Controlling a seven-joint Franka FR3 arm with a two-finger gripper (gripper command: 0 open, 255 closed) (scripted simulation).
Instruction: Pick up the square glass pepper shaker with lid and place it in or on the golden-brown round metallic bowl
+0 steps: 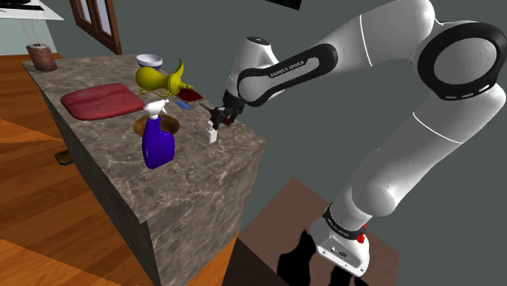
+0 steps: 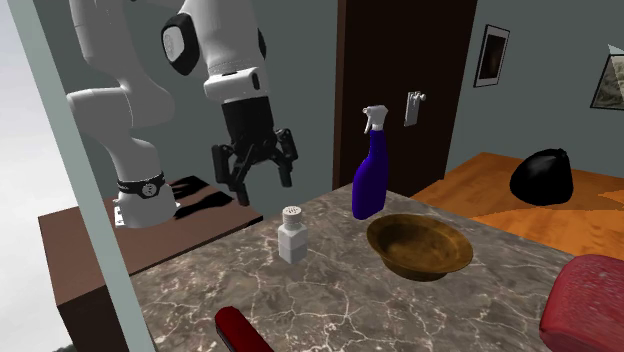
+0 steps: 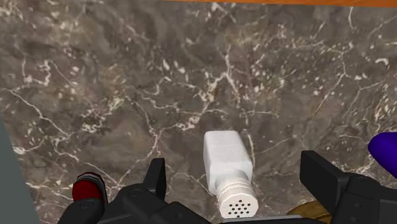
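White arm (image 1: 390,122) arched over marble counter (image 1: 195,175); black fingers (image 3: 321,179) spread wide, hovering above white pepper shaker (image 3: 228,167).

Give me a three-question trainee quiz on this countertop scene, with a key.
1. True or false: the black two-finger gripper is shut on the white square shaker with a perforated lid.
2. Which thing stands right beside the golden-brown round bowl? A) a toaster B) the blue spray bottle with a white trigger C) a green mug
3. Fill in: the shaker stands ___ (upright or tipped) on the dark marbled counter.
Key: 1 false, it hangs open above the shaker; 2 B; 3 upright.
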